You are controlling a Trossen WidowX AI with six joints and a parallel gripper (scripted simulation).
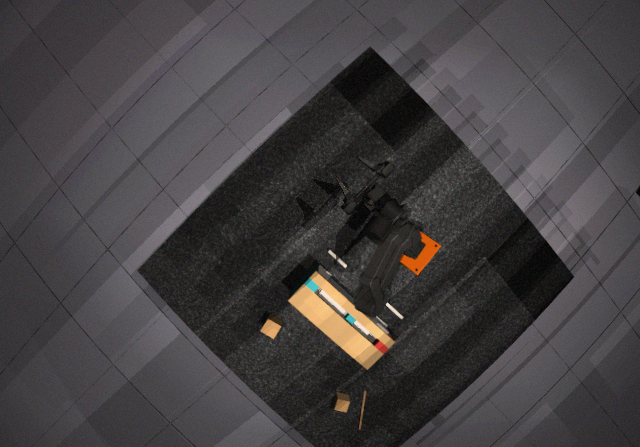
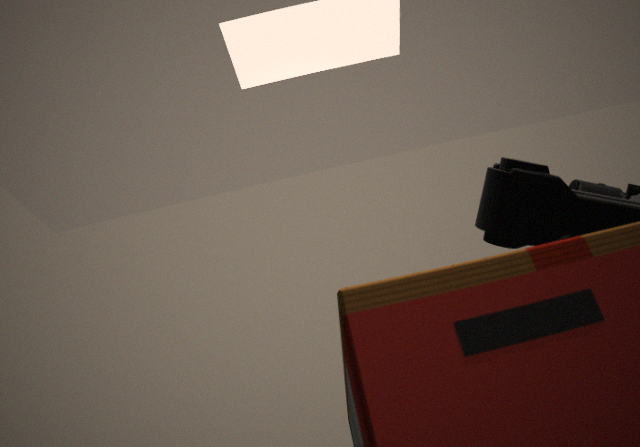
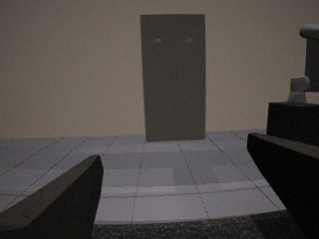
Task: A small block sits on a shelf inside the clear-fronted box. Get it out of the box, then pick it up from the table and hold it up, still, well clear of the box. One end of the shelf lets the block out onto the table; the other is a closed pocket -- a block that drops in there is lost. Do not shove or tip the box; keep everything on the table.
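Note:
The box (image 1: 330,326) (image 2: 439,283) stands below the arm in the top view. Its top has a teal mark (image 1: 311,284) at the upper-left end and a red mark (image 1: 381,346) at the lower-right end. A small teal patch (image 1: 350,319) shows between white strips in the top slot; I cannot tell whether it is the block. The shelf is hidden. The exterior view shows the box's red end panel (image 2: 439,390). My gripper (image 1: 349,168) (image 3: 175,151) is open and empty, above the table (image 1: 248,235) and away from the box, pointing away from it.
Two tan cubes, one (image 1: 270,327) left of the box and one (image 1: 341,403) below it, lie near a thin stick (image 1: 362,410). White bars (image 1: 337,258) (image 1: 394,311) show along the box's arm side. The arm's elbow (image 1: 369,302) (image 2: 522,207) overhangs near the box. The orange base (image 1: 429,258) is at right.

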